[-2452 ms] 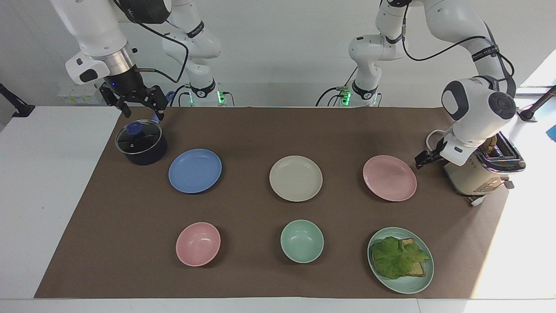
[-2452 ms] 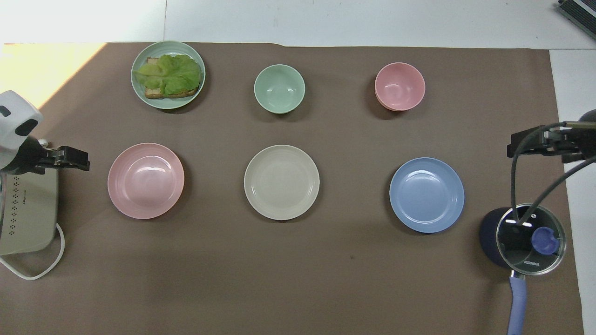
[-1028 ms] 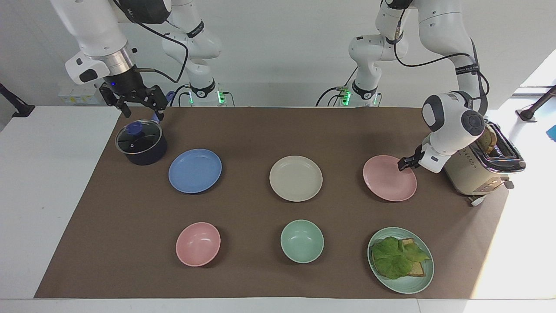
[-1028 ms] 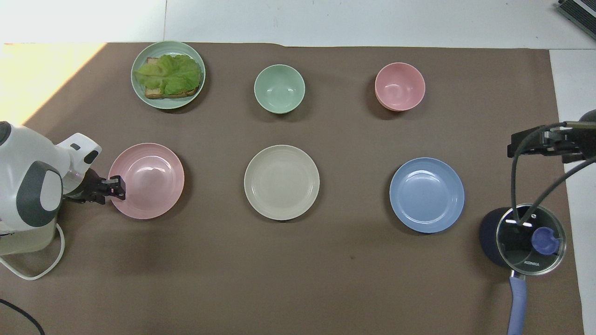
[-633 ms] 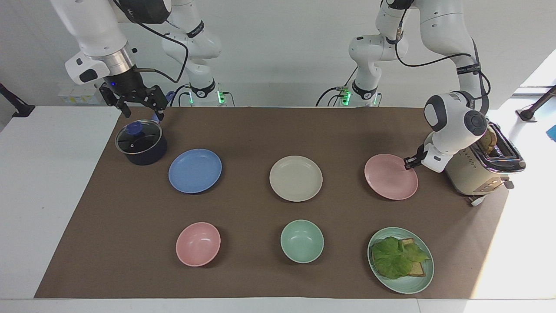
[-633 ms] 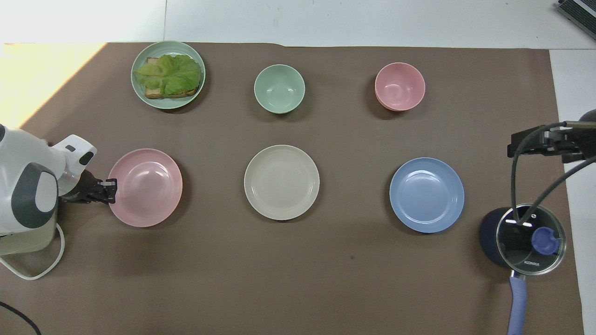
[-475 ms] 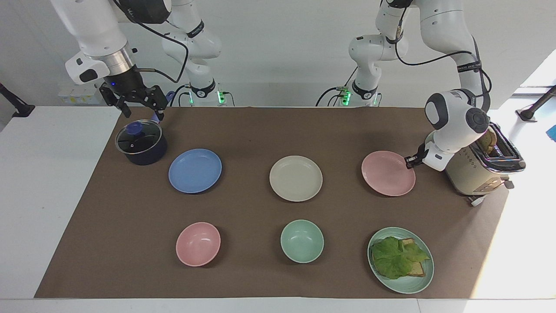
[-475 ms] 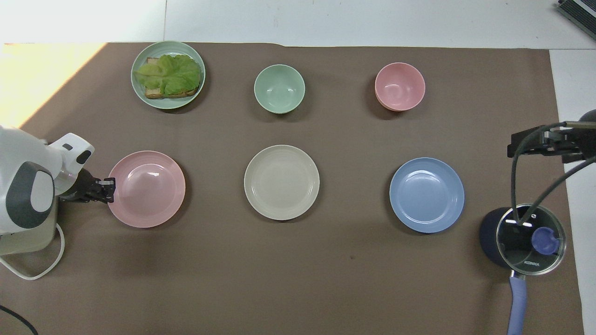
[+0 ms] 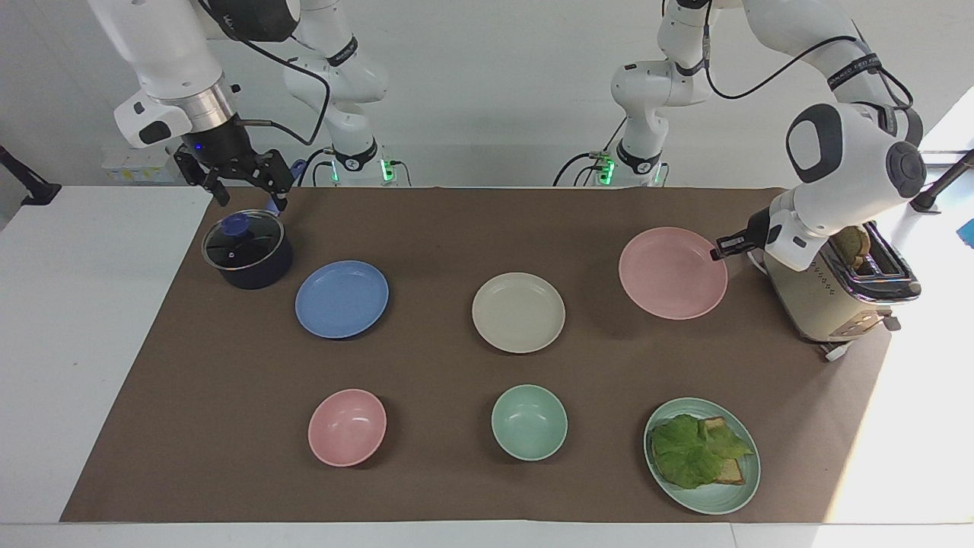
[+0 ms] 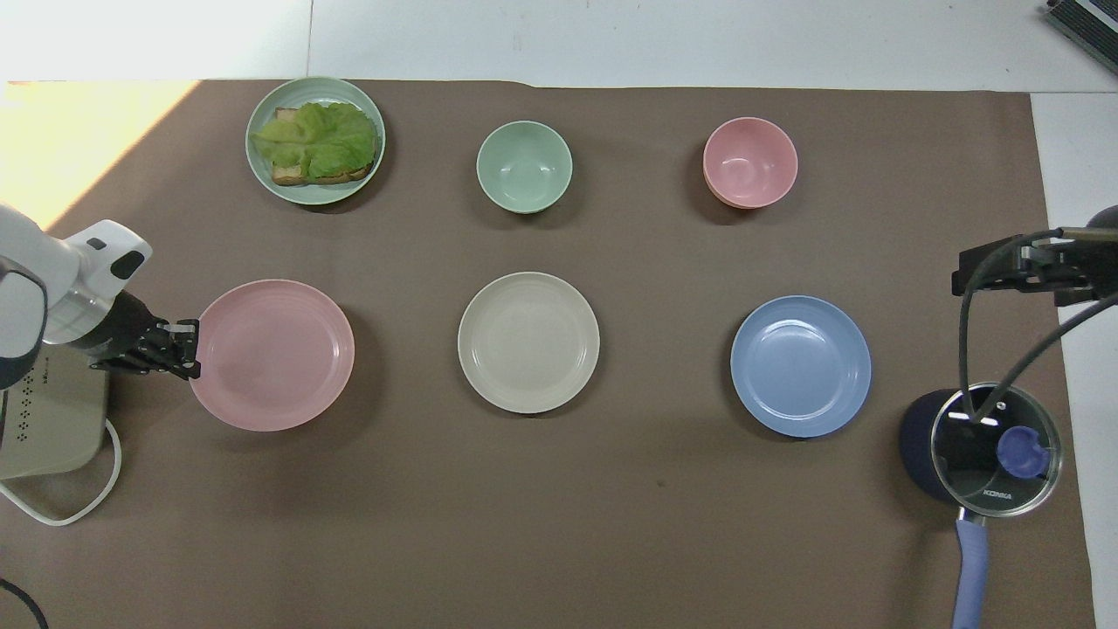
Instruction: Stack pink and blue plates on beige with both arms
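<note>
My left gripper is shut on the rim of the pink plate and holds it level in the air above the mat, beside the toaster. The beige plate lies in the middle of the mat. Toward the right arm's end lies the blue plate. My right gripper hangs open high above the mat, off to the side of the pot, holding nothing, and that arm waits.
A cream toaster stands at the left arm's end. A dark lidded pot stands beside the blue plate. Farther from the robots sit a pink bowl, a green bowl and a green plate with lettuce and toast.
My left gripper reached the pink plate's rim, shut on it and lifted it off the mat. The right arm has not moved.
</note>
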Controlling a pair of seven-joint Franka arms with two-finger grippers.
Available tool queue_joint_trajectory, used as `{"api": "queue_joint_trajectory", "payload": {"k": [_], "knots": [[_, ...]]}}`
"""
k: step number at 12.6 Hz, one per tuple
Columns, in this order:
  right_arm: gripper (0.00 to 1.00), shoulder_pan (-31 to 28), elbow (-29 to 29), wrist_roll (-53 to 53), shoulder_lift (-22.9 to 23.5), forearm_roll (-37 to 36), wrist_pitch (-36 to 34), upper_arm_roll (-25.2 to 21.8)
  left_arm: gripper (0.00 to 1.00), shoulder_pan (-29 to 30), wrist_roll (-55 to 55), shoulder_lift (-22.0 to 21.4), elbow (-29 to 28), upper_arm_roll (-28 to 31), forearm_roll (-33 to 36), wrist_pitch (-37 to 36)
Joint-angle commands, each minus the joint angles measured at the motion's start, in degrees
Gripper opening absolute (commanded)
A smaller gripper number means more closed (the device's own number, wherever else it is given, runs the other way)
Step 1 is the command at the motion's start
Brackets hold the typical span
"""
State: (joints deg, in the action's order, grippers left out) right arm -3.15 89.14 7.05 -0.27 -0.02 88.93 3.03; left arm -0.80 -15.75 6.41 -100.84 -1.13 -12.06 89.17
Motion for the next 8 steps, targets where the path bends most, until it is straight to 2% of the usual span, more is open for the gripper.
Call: {"api": "queue_joint_trajectory", "payload": {"k": [1, 3, 4, 5, 6, 7, 8], "knots": [[1.0, -0.45, 0.77, 0.69, -0.79, -0.51, 0.19, 0.31, 0.0, -4.28, -12.77, 0.19, -0.58, -5.19, -1.04, 3.26], [1.0, -0.45, 0.86, 0.69, -0.79, -0.51, 0.1, 0.22, 0.0, -11.82, -16.83, 0.53, -4.52, -5.11, -3.23, 10.72], [1.0, -0.45, 0.86, 0.6, -0.79, -0.51, 0.02, 0.22, 0.0, -15.25, -19.2, 0.97, -7.94, -5.11, -3.32, 17.55], [1.0, -0.71, 0.86, 0.6, -0.79, -0.51, 0.01, 0.22, 0.0, -17.55, -20.79, 1.06, -11.45, -5.2, -3.41, 25.1], [1.0, -0.98, 0.94, 0.6, -0.79, -0.59, 0.01, 0.31, 0.0, -18.7, -20.72, 1.33, -13.32, -5.2, -3.59, 29.61], [1.0, -0.98, 0.86, 0.6, -0.79, -0.59, 0.01, 0.22, 0.0, -19.41, -20.46, 3.33, -13.16, -5.2, -4.02, 31.83], [1.0, -0.98, 0.86, 0.51, -0.79, -0.59, 0.01, 0.22, 0.09, -20.03, -20.28, 4.31, -12.98, -5.2, -4.11, 33.6]]}}
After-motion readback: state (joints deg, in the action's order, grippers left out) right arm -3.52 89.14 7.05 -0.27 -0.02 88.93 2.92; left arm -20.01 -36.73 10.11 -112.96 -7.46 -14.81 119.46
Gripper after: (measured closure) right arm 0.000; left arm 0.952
